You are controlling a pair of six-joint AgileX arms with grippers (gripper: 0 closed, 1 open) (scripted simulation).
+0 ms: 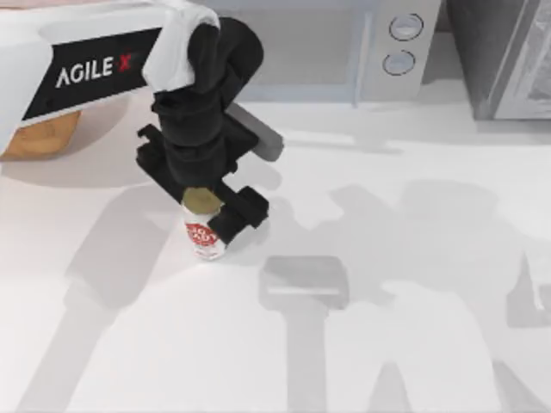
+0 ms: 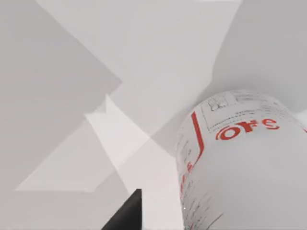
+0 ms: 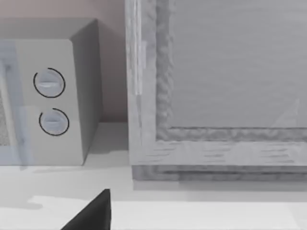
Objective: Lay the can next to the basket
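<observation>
Top view gives you one can (image 1: 204, 231), upright on the table (image 1: 387, 344), well apart from the one basket (image 1: 39, 136), which peeks out beneath the left arm. Your left gripper (image 1: 209, 209) grips that can near its gold top. Whether your right gripper is wide or narrow, you cannot tell.

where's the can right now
In the top view the can stands upright left of the table's middle, under the left gripper, well away from the basket at the far left edge.
</observation>
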